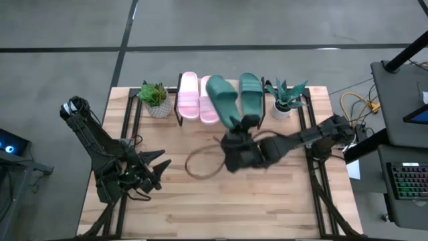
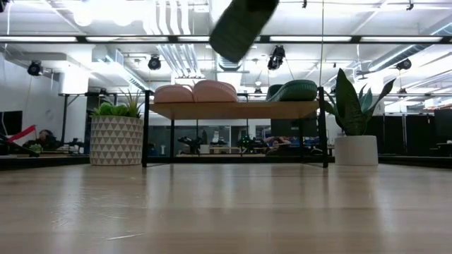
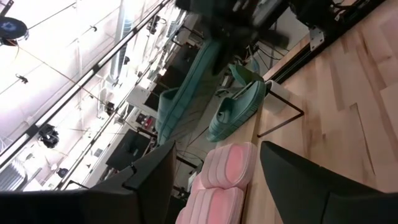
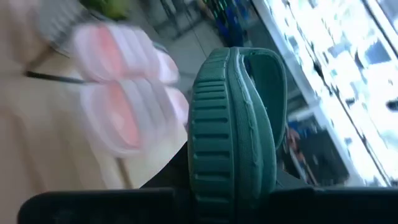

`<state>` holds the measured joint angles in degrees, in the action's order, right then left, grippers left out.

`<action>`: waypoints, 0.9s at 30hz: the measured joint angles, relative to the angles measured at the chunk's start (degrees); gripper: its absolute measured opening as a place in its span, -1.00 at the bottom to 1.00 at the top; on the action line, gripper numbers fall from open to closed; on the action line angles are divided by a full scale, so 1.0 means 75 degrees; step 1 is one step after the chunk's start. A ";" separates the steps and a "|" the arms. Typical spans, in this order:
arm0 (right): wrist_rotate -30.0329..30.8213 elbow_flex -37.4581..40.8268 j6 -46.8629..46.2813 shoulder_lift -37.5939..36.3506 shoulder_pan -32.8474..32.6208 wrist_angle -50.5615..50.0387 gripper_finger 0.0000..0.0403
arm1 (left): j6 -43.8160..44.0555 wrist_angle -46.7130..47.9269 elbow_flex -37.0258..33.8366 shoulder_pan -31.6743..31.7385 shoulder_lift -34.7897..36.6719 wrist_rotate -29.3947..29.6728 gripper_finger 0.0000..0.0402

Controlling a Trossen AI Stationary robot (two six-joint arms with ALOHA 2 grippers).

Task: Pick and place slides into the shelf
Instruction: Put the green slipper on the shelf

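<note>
You have three of the four slides already resting on the low light-wood shelf [image 1: 231,119] with thin black legs: the pale pink soft pair [image 1: 196,98] and one dark green slide [image 1: 251,92]. The right end effector [image 1: 246,123] is clamped on the last dark green slide [image 1: 223,100], held tilted above the shelf's open gap. Only that placement remains. The left end effector [image 1: 159,167] waits with fingers apart, high over the wooden tabletop [image 1: 267,201].

Light-wood tabletop [image 1: 200,201] on grey floor [image 1: 67,40] w/ dark seam lines. Potted plants at far edge: one [image 1: 155,98] near left corner, another [image 1: 286,97] near right. Ceiling w/ strip lights [image 2: 169,17], ducts. Desk w/ keyboard [image 1: 408,182] off right edge.
</note>
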<state>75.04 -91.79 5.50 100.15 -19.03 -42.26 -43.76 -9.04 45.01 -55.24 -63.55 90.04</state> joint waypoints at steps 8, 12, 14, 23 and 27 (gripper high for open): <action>-0.0852 0.0016 -0.0707 0.0001 0.1357 -0.0336 -0.76 | 0.0014 0.0003 -0.0008 0.0000 -0.0003 -0.0002 0.09; -0.0856 0.0168 -0.0814 0.0004 0.1850 -0.0338 -0.76 | 0.0047 0.0003 -0.0022 0.0000 -0.0006 -0.0003 0.09; -0.0908 0.0277 -0.0847 0.0004 0.2027 -0.0332 -0.76 | 0.0172 0.0003 -0.0025 0.0000 -0.0006 -0.0003 0.09; -0.1492 0.1059 -0.1321 0.0010 0.2447 -0.0201 -0.76 | 0.0197 0.0006 -0.0034 -0.0003 -0.0006 -0.0003 0.09; -0.1453 0.1243 -0.1293 0.0060 0.2477 -0.0211 -0.76 | 0.0200 0.0006 -0.0037 -0.0003 -0.0009 -0.0003 0.09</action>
<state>64.14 -82.47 -4.20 100.60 -0.45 -43.85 -42.26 -8.99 44.73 -55.27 -63.61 90.02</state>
